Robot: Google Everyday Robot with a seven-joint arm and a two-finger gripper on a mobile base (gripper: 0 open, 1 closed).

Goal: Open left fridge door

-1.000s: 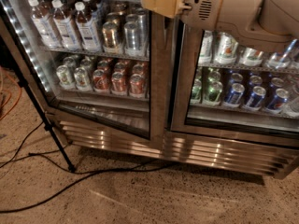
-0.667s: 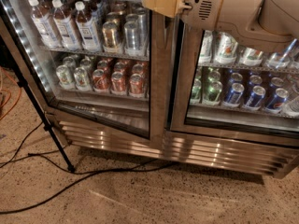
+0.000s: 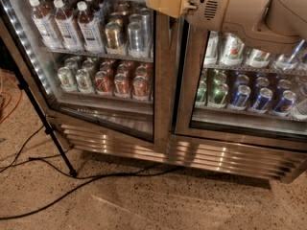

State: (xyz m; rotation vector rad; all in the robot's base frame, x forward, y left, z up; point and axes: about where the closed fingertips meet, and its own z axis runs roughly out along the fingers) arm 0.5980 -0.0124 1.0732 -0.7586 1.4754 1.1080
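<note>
The left fridge door [image 3: 96,56] is a glass pane in a brushed steel frame, with a dotted white LED strip [image 3: 24,47] down its left side. Bottles and cans show behind it. Its bottom edge slants, so it stands slightly ajar, hinged at the left. My gripper [image 3: 163,3], cream-coloured on a beige arm [image 3: 235,8], is at the top of the view. It sits against the upper part of the door's right-hand steel upright [image 3: 161,80]. I cannot make out the long handle apart from this upright.
The twin right door [image 3: 240,123] shows green and blue cans. A steel grille [image 3: 201,155] runs along the fridge's base. A black stand leg [image 3: 45,123] slants at the left. Black cables [image 3: 72,188] and an orange cable [image 3: 9,104] lie on the speckled floor.
</note>
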